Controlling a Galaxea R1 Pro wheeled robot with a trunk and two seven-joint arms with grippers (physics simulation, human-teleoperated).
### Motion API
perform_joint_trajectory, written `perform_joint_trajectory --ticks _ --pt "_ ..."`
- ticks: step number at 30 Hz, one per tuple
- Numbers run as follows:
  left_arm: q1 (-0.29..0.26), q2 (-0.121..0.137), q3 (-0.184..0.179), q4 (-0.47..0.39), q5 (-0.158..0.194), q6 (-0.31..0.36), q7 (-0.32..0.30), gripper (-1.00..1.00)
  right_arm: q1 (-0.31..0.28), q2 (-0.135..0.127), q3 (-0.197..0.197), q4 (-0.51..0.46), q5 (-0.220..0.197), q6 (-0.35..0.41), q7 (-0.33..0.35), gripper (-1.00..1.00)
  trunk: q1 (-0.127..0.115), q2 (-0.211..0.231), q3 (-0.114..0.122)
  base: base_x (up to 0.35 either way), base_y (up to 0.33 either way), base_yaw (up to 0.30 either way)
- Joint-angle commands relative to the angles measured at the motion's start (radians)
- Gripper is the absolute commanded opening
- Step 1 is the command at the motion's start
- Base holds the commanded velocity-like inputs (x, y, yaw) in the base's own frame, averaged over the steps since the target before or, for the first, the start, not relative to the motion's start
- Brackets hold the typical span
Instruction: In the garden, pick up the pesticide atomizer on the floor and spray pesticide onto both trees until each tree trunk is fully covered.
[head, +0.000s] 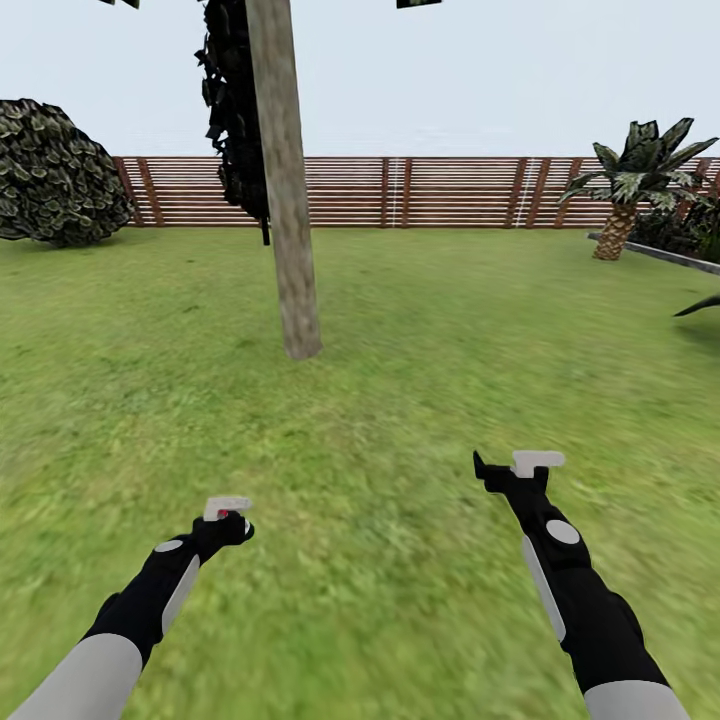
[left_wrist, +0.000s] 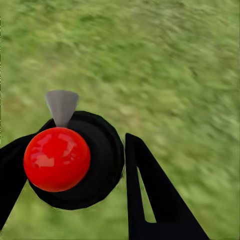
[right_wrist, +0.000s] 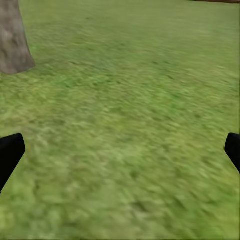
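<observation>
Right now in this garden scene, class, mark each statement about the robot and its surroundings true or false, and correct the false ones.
1. The left end effector holds a black object with a red ball. True.
2. The right end effector grips the tree trunk. False: it is open over grass, apart from the trunk.
3. A wooden fence runs behind the lawn. True.
4. The small palm stands at the head view's left. False: it is at the right.
</observation>
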Motion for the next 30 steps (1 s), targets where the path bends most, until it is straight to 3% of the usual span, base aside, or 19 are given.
perform_joint_trajectory --ticks 1,14,30 --pt "0.000 0.000 0.000 0.000 0.000 0.000 -0.001 -1.00 0.000 0.000 0.000 0.000 0.000 0.000 0.000 1.00 0.000 0.000 0.000 0.340 0.078 0.053" --pt "0.000 0.000 0.000 0.000 0.000 0.000 -0.001 -1.00 0.000 0.000 0.000 -0.001 0.001 0.000 0.001 1.00 0.000 0.000 0.000 0.339 0.104 0.231" --pt "0.000 0.000 0.001 0.000 0.000 0.000 -0.001 -1.00 0.000 0.000 0.000 -0.001 0.002 0.000 0.001 1.00 0.000 0.000 0.000 0.338 0.129 0.022"
